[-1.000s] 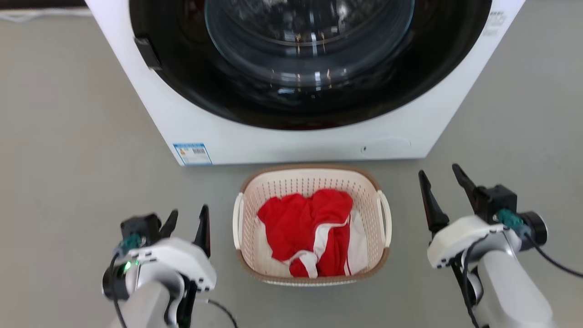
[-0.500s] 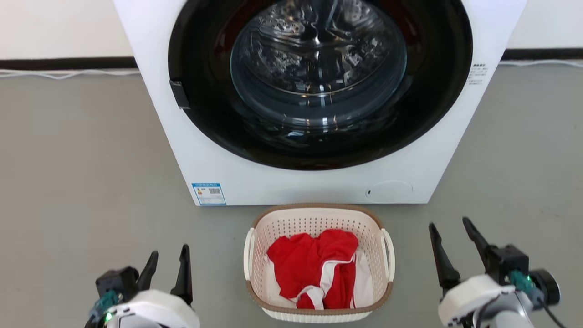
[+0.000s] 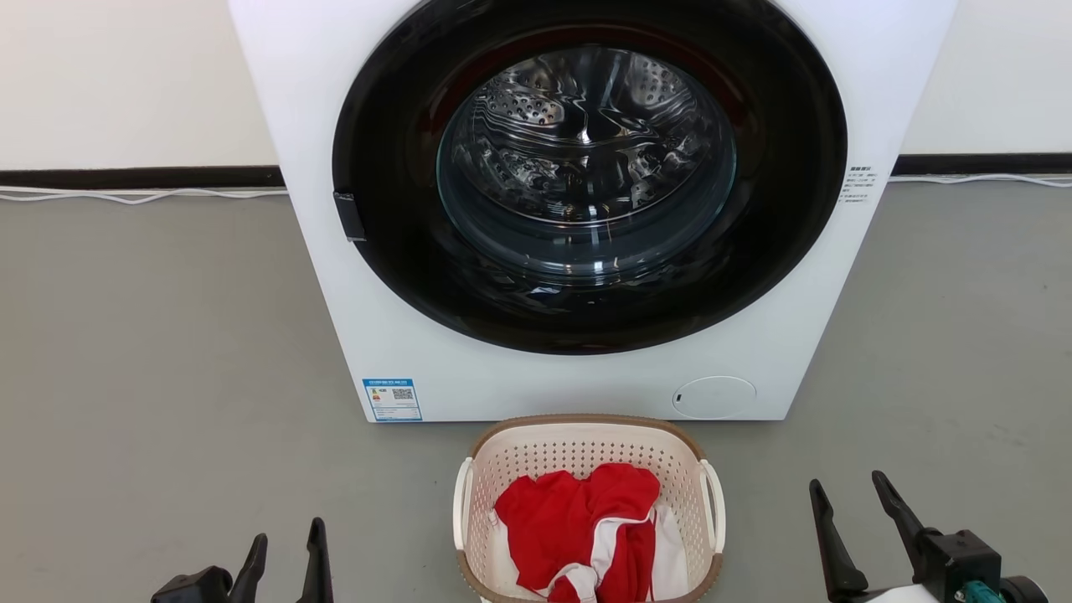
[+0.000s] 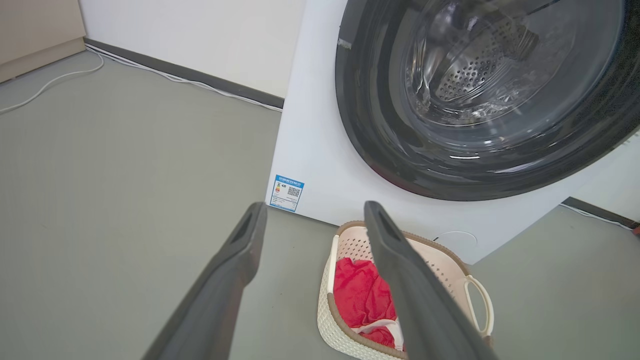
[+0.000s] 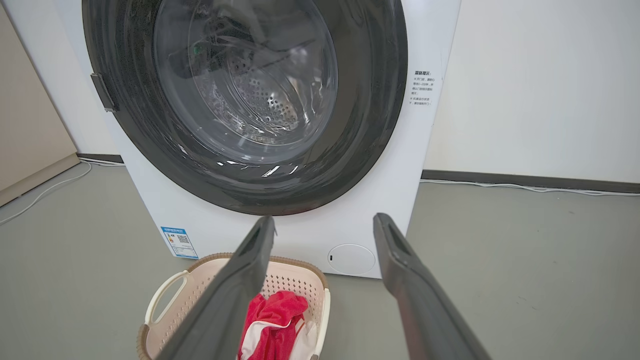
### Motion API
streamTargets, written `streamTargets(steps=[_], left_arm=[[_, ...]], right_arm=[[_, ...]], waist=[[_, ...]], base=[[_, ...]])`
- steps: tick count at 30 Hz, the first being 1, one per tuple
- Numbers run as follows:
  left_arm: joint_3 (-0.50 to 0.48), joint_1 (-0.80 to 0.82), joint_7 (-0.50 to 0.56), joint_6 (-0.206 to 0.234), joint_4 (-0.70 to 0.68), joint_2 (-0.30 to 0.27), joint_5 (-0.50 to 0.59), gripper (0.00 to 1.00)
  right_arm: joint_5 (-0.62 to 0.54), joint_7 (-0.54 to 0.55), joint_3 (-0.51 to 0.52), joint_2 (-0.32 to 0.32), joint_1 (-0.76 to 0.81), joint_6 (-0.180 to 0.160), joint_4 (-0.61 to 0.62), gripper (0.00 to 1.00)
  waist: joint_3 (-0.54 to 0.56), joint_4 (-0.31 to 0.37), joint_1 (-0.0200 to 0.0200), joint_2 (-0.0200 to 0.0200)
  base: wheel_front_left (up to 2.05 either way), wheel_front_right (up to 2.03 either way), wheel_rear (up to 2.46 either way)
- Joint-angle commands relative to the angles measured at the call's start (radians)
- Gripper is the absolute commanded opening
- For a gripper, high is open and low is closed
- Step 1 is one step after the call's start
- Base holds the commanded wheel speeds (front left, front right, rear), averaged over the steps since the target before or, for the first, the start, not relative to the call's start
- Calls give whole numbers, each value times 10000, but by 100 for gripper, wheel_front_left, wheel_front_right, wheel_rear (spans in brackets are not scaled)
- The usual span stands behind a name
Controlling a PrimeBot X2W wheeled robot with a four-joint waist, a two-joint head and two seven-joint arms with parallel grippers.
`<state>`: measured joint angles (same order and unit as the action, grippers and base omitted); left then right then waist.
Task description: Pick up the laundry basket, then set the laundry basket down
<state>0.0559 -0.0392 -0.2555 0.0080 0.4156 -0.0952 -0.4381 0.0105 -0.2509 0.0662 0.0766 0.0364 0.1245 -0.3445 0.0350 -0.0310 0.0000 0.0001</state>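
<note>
The laundry basket [image 3: 519, 456], cream with a brown rim and white loop handles, stands on the grey floor just in front of the washing machine, with a red and white garment [image 3: 578, 519] inside. My left gripper [image 3: 287, 536] is open, low at the bottom edge, well left of the basket and apart from it. To the basket's right, also apart, my right gripper [image 3: 846, 481] is open and empty. In the left wrist view the left gripper [image 4: 315, 205] points past the basket [image 4: 445, 267]. In the right wrist view the right gripper [image 5: 324, 217] points over the basket [image 5: 295, 280].
A white front-loading washing machine [image 3: 544, 385] with a dark round door rises directly behind the basket. A white cable [image 3: 126, 197] runs along the wall's dark skirting. Grey floor stretches to both sides of the machine.
The head view has swung upward, so machine, basket and grippers all sit lower in the picture. Both grippers stay open and apart from the basket, which rests on the floor.
</note>
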Motion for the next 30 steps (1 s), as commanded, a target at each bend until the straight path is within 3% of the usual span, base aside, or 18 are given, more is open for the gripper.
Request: streamTargets(steps=[1,7,8,17,21,30], left_arm=[[-380,180,-63,-56,-294,-43,87,100],[-689,151,-63,-119,-352,76,283,100],[-395,-102,0,-82,-88,130,242,0],[-498,-62,240,-152,112,207,-383,0],[-526,-28,346,-194,39,215,-770,0],[-593,70,565,-277,-98,232,-1539,0]], right_arm=[[9,-109,-174,55,-141,62,309,100],[-9,-109,-85,3,-62,62,345,100],[0,0,115,-61,50,0,84,0],[813,301,223,-114,-70,0,-193,0],[1343,390,200,-119,-84,2,-127,0],[2380,577,176,-129,-150,6,-9,0]], waist=[[13,7,0,-1],[82,-1,0,-1],[87,-1,0,-1],[89,16,22,-1],[60,26,3,-1],[21,46,0,-1]], base=[[0,0,0],[0,0,0],[0,0,0],[0,0,0],[0,0,0],[0,0,0]])
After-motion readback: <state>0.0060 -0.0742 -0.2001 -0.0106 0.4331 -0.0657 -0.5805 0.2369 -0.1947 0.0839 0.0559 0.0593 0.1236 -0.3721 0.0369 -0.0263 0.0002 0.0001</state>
